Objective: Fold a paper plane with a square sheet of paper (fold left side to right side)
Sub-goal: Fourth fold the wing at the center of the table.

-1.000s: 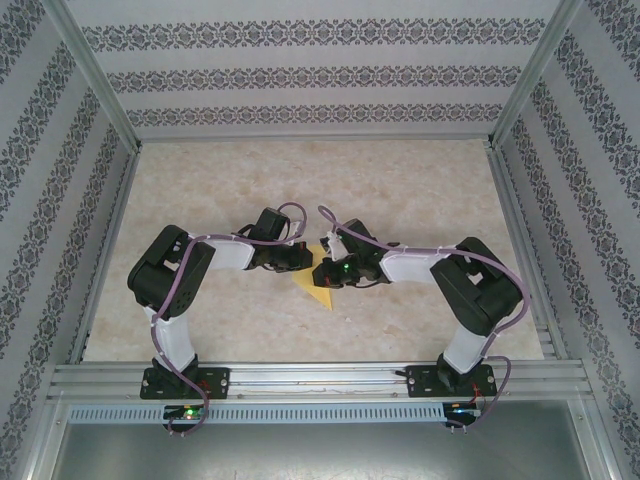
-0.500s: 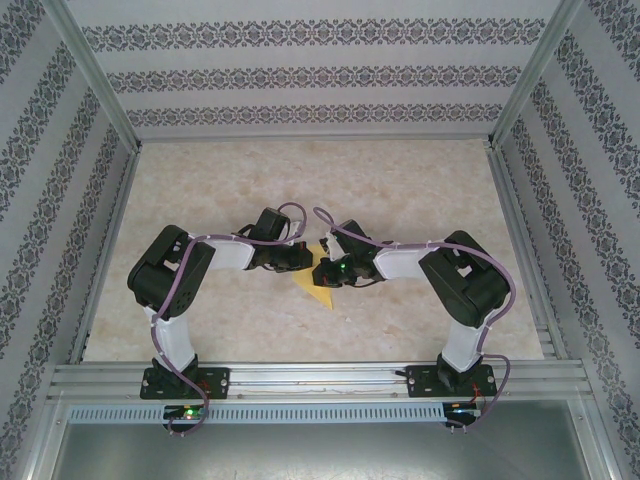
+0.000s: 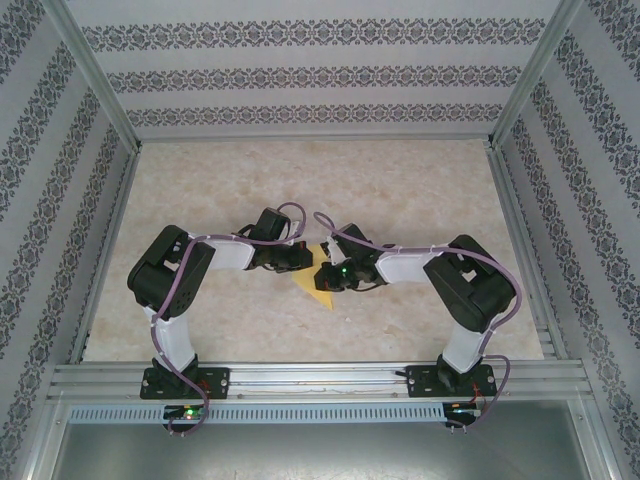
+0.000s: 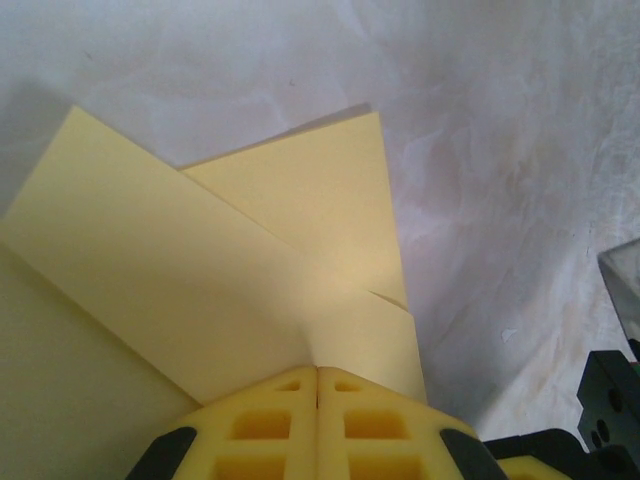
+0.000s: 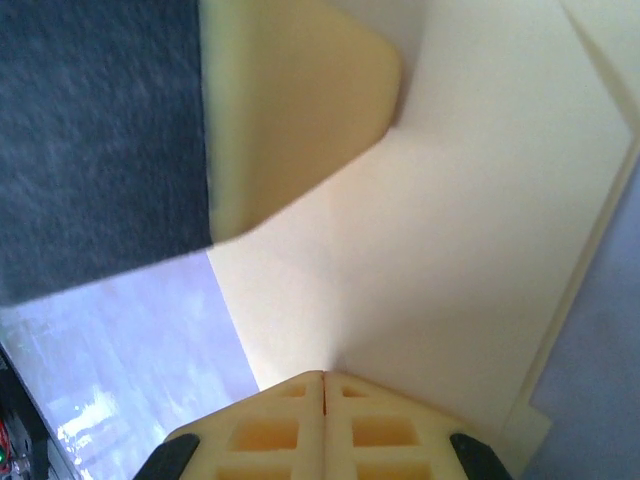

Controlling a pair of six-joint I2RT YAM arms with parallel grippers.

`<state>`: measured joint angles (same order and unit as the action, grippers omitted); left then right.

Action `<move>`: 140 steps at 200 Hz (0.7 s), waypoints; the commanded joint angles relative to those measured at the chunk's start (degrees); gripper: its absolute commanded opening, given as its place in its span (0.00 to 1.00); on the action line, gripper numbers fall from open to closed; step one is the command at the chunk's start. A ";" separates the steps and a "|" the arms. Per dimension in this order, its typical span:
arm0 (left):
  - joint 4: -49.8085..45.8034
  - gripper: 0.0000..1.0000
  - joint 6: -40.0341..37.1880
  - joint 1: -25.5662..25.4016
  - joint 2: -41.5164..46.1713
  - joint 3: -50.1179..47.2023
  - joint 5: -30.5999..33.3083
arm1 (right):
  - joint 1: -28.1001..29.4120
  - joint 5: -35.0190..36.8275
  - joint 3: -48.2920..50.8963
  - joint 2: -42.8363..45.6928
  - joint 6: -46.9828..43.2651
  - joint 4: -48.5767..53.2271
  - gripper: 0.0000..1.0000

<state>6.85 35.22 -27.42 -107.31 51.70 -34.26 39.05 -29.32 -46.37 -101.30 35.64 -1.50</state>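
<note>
One folded sheet (image 4: 200, 260) beneath left tool (image 4: 318, 378).

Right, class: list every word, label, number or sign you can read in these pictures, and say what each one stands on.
No text can be read.
The yellow paper is plain, with no print.
The wall bands carry ornament, not letters.
Any marking on the left arm or the right arm is too small to tell.
</note>
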 commanded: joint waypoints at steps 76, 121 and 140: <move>-5.16 0.00 0.37 0.26 -2.74 -1.70 8.08 | 2.26 1.33 6.12 3.88 1.16 3.85 0.00; -5.27 0.00 0.29 0.21 -2.79 -1.54 7.99 | 3.01 1.27 9.11 5.89 2.55 2.99 0.00; -5.46 0.00 0.11 0.27 -2.69 -1.38 8.12 | 3.35 1.20 10.19 6.58 2.99 2.84 0.00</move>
<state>6.85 35.42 -27.42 -107.31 51.70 -34.20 40.91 -27.77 -39.20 -95.57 37.39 -3.84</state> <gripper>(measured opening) 0.044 0.049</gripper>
